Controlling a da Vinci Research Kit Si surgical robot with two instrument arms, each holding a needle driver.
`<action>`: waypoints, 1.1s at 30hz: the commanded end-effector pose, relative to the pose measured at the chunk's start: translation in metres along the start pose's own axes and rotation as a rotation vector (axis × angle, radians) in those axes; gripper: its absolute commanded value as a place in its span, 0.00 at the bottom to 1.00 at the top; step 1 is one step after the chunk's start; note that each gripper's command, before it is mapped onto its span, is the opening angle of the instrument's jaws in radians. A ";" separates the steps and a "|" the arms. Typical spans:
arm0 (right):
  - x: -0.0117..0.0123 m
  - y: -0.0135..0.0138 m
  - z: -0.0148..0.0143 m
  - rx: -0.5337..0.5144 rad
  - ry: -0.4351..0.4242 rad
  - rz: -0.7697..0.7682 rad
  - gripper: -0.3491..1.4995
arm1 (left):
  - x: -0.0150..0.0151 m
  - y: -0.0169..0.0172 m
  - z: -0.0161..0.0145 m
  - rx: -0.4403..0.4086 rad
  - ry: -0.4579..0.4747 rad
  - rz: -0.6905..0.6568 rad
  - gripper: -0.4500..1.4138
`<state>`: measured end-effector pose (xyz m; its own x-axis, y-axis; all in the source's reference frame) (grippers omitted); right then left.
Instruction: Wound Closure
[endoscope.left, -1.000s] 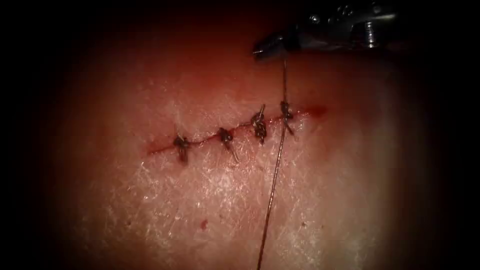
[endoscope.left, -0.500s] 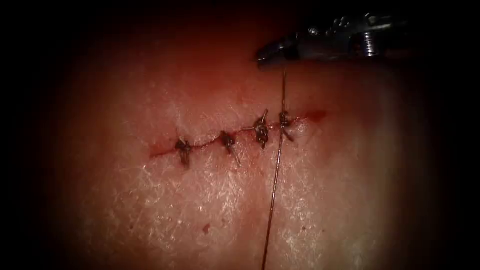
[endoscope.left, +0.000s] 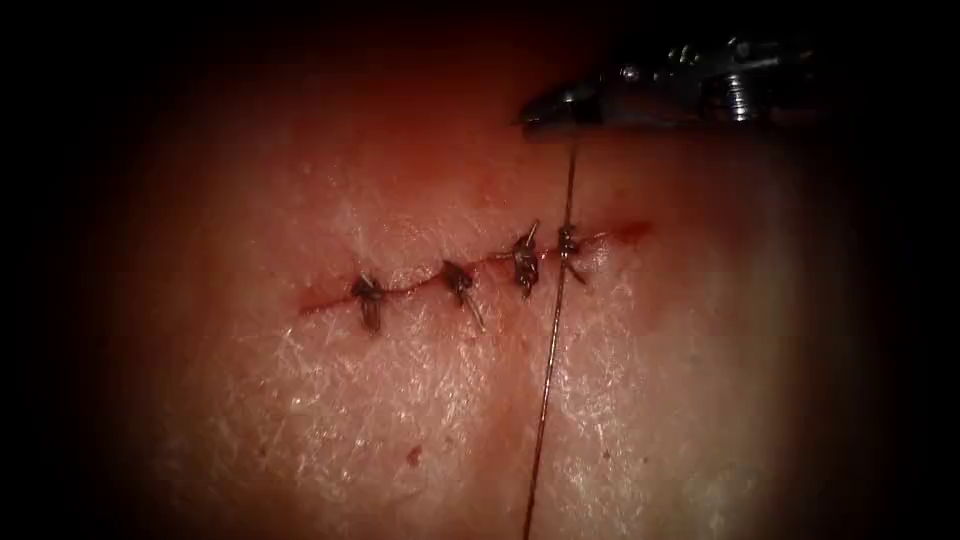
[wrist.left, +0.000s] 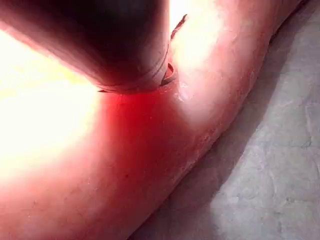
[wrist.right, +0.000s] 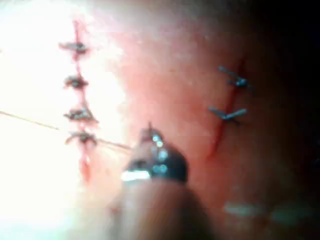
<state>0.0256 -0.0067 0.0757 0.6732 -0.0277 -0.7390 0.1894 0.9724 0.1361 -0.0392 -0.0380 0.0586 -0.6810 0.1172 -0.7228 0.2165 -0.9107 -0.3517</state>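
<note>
Change: the right arm's tool (endoscope.left: 545, 105), jaws pressed together on the thread (endoscope.left: 552, 340) above the cut (endoscope.left: 470, 270), sits slightly lower and further right than a second ago; the thread stays taut and the fourth knot (endoscope.left: 568, 241) has drawn a little tighter and shifted slightly; judged, this stitch is being cinched

Count, endoscope view:
- knots on the cut: four, the rightmost carrying the long thread
- thread strands: one, running from the jaws through the fourth knot and down off the lower edge
- open cut right of the fourth knot: one short stretch with red fluid (endoscope.left: 630, 230)
- tools: one
- needle: none seen

Tissue (endoscope.left: 400, 400): one piece; a second sutured cut (wrist.right: 225, 115) shows in the right wrist view
</note>
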 end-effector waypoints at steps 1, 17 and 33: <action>0.0005 -0.0005 0.0008 0.010 0.009 0.001 0.00 | 0.0004 0.0005 0.0005 0.002 0.002 -0.006 0.00; 0.0013 0.0000 -0.0116 -0.244 0.282 0.285 0.76 | 0.0066 -0.0108 -0.0135 0.177 0.037 -0.012 0.00; 0.0008 -0.0070 -0.0145 -0.288 0.439 0.376 0.87 | 0.0094 -0.0192 -0.0282 0.329 0.026 0.024 0.00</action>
<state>0.0136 -0.0095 0.0640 0.2899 0.3614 -0.8862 -0.2481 0.9227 0.2951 -0.0291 -0.0067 0.0408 -0.6610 0.0989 -0.7438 -0.0181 -0.9931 -0.1160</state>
